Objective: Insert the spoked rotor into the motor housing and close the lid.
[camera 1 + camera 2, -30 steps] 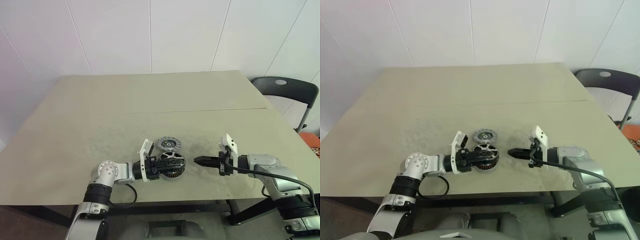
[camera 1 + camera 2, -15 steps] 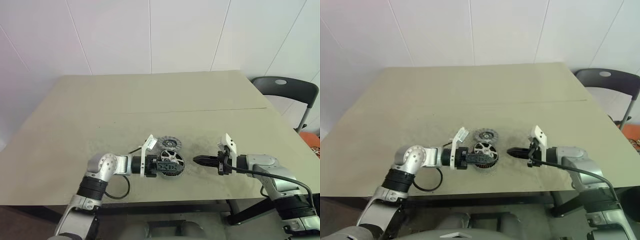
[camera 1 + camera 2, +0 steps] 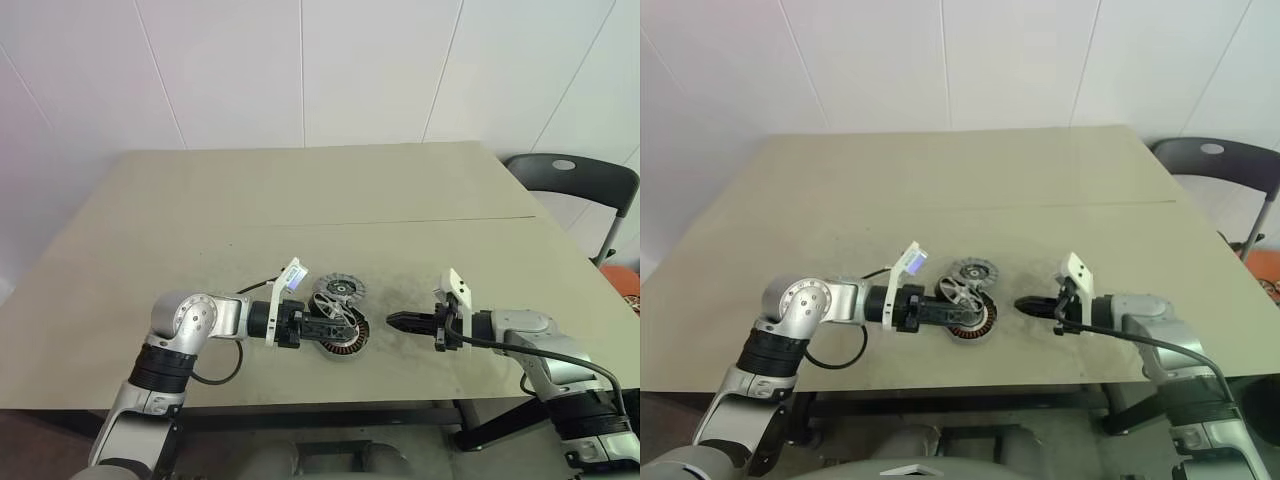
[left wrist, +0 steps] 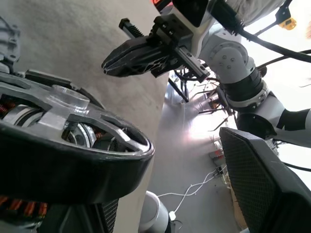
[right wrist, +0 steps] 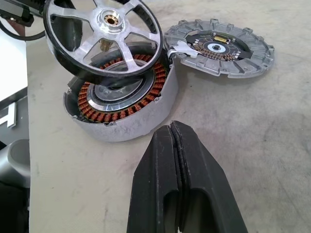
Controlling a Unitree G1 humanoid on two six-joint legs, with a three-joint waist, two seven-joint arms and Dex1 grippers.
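One rotor [image 5: 104, 36] resting on one finger of left end effector [image 3: 322, 327], tilted, low centre of frame | change: a second ago it lay flat over the housing [image 5: 121, 104]; now one edge is lifted | meaning: not seated, needs levelling | right end effector [image 3: 397, 322] pressed together, idle beside | lid [image 5: 218, 46] on counter [image 3: 320, 200] behind housing

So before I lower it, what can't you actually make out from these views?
- Hub alignment: the spoked rotor, tilted, covers part of the motor housing centre in the right wrist view.
- Left gripper finger contact on the rotor: too small in the head views.
- Lid underside: faces the table.
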